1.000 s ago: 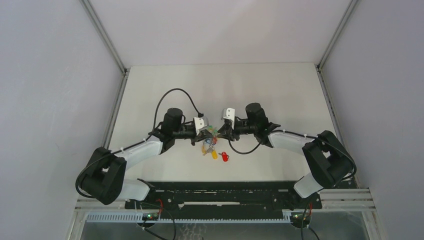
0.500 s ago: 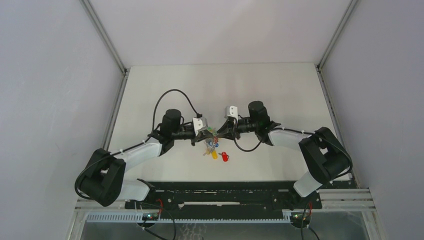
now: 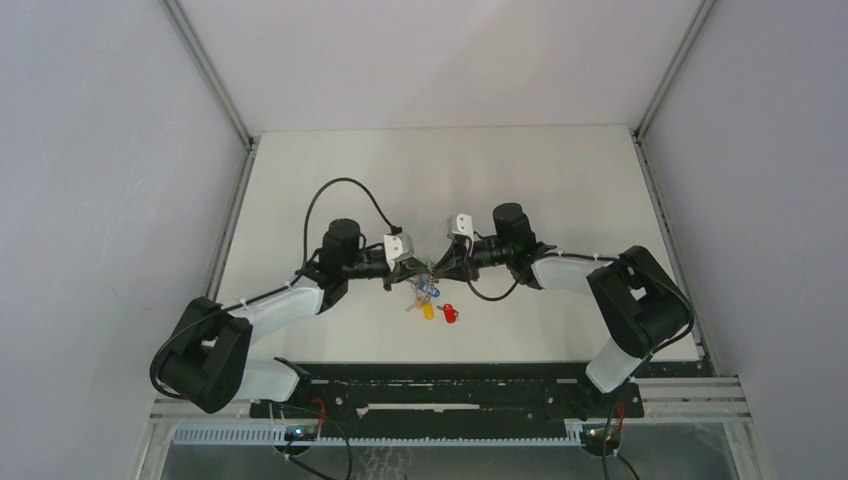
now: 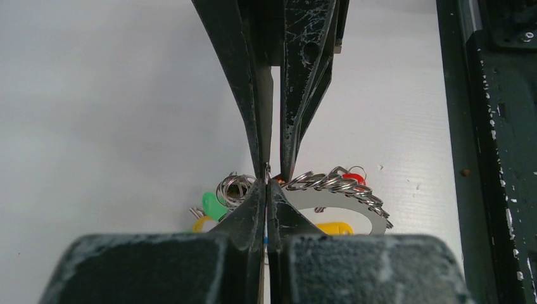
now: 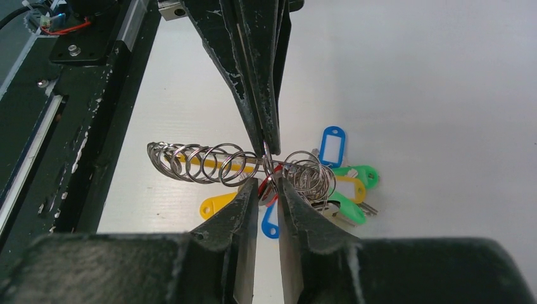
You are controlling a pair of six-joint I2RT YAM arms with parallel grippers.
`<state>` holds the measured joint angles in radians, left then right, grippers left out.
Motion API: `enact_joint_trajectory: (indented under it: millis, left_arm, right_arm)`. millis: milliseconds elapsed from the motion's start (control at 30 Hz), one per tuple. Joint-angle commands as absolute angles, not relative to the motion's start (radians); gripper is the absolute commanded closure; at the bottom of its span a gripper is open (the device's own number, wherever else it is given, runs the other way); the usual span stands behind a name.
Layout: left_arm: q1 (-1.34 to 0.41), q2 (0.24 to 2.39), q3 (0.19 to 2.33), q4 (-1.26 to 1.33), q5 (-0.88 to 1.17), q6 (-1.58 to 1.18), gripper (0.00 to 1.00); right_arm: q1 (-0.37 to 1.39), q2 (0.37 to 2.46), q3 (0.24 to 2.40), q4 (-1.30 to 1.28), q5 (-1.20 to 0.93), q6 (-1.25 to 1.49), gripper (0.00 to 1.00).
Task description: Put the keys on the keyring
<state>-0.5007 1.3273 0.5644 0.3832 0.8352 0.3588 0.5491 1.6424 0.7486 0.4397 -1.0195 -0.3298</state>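
**While both arms meet at the keyring point(image 4: 335, 184), two keys lie loose on the table point(image 3: 520, 180)**

Because the ring has to be off the surface to be worked, the left gripper point(image 4: 266, 182) is pinched fully closed on a thin wire loop of it. That holds the bunch up mid-table, between the two arms. A blue tag point(image 5: 331, 145) and green tags point(image 5: 359, 174) spread out under the wire coils; I can't tell if they touch the table.

The right gripper point(image 5: 267, 183) faces the left one from the opposite side, almost tip to tip. Its jaws stand a narrow gap apart with a wire loop running between them, and I cannot tell whether they actually bite on it. A red bit shows in that gap, either held or just seen through it.

My read of the pose is that one arm anchors the ring so the other can pry or steady a coil right beside the anchor point.

The red key point(image 3: 451, 315) and the yellow key point(image 3: 429, 311) lie flat on the table, close together and just on the arms' side of the hanging bunch. Neither looks held in the top view. They appear unthreaded, so the task seems unfinished, though they are near enough for a short reach. The main risk is the thin wire slipping out of the pinch.
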Motion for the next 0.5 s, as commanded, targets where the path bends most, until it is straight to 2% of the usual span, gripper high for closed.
enact_joint_trajectory:
  millis: [0, 233, 467]
  left_arm:
    - [-0.497, 1.323, 0.558, 0.465, 0.878, 0.342, 1.0]
    - [-0.497, 1.354, 0.564, 0.469, 0.868, 0.337, 1.0]
    - [-0.497, 1.359, 0.56, 0.503, 0.871, 0.316, 1.0]
  right_arm:
    - [0.55, 1.65, 0.792, 0.507, -1.047, -0.324, 0.84]
    - [0.545, 1.642, 0.792, 0.512, -1.026, -0.327, 0.85]
    - [0.547, 1.651, 0.792, 0.509, -1.037, -0.337, 0.9]
